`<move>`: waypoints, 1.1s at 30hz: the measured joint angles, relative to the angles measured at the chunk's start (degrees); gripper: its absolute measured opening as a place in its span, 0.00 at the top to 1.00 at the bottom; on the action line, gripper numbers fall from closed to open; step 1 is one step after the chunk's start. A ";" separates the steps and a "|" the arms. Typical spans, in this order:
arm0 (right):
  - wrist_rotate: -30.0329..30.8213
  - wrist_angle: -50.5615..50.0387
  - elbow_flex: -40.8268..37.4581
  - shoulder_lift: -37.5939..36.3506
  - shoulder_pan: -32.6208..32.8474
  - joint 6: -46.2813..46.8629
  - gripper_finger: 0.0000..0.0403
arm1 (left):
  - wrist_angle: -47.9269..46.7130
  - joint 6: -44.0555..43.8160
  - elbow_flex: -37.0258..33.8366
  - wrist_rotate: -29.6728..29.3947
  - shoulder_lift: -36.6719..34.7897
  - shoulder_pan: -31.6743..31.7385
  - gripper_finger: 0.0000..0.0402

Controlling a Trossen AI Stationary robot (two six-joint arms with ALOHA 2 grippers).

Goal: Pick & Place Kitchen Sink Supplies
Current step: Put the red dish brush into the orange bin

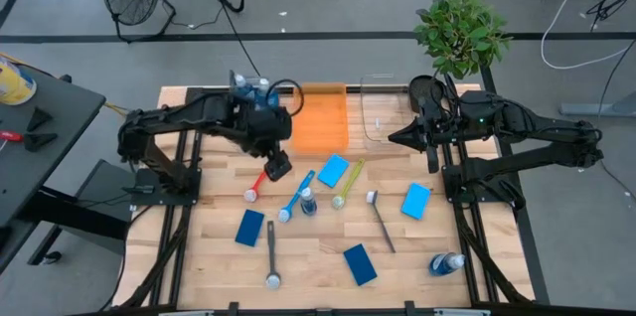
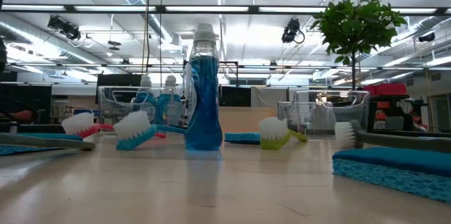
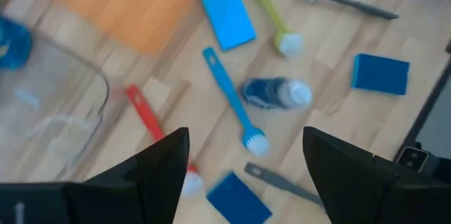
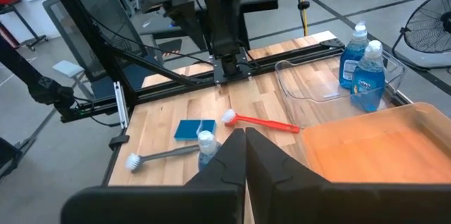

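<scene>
**High view: supplies lying loose on wood table**

Left gripper is hovering wide open above the red brush, holding nothing. Right gripper is waiting shut beside the clear bin. Flat blue sponge is lying rectangular near the orange bin. Red brush is lying slanted, white bristles pointing toward the table's front. Clear bottle is standing upright beside the blue brush.

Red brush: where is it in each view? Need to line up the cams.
High: red brush lies just below the left hand, left of the blue brush.
Low: at far left, its white head with the red handle behind.
Left wrist: between the clear bin and the blue brush, handle partly behind a finger.
Right wrist: mid-table, beside the orange bin.
Shared landmark: the upright bottle next to the blue brush.
</scene>
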 joint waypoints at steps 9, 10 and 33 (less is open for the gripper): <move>0.00 0.00 0.00 -0.01 0.00 -0.01 0.98 | -5.64 -18.57 -0.17 -5.26 0.09 -4.32 0.30; 0.00 0.00 0.00 -0.02 -0.01 -0.01 0.98 | -5.63 -20.82 -0.17 -5.96 0.09 -4.68 0.30; -1.51 0.00 0.00 -0.02 0.00 0.03 0.98 | -5.67 -19.54 -1.60 -8.89 0.73 -5.24 0.30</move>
